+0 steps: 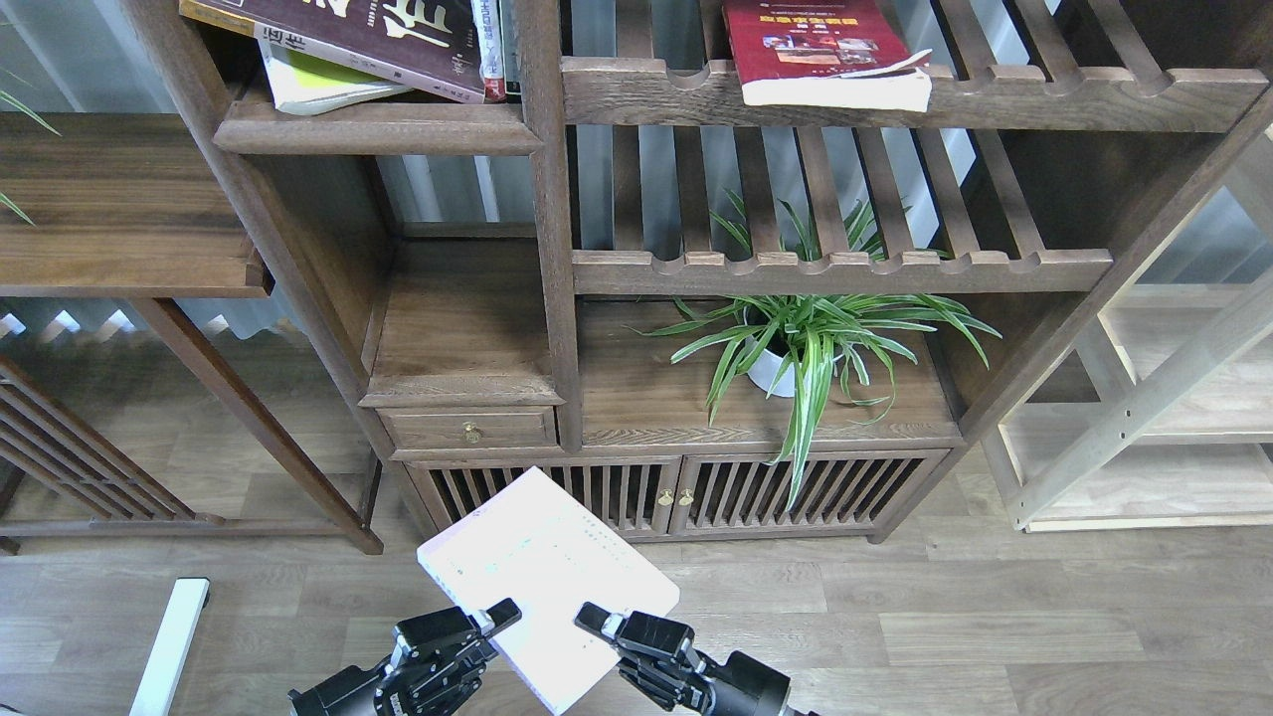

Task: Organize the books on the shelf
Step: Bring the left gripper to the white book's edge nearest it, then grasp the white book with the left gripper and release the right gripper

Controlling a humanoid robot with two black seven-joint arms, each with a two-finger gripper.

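Observation:
The pale lavender-white book [547,572] hangs tilted over the floor at the bottom centre, one corner pointing at the bookcase. My right gripper [597,625] is shut on its near right edge. My left gripper [492,619] has one finger over the near left edge; I cannot tell whether it clamps. The shelf [373,129] is the narrow bay's board at the top left. The yellow-green book [318,85] lies on it under a dark maroon book [368,30]. The red book [811,50] lies on the top slatted rack [1044,99].
A potted spider plant [806,343] stands on the ledge under the lower slatted rack [835,268]. A brass-knobbed drawer [469,428] and slatted cabinet doors [676,492] face me. A wooden side table [119,209] is at left, a pale frame [1144,398] at right.

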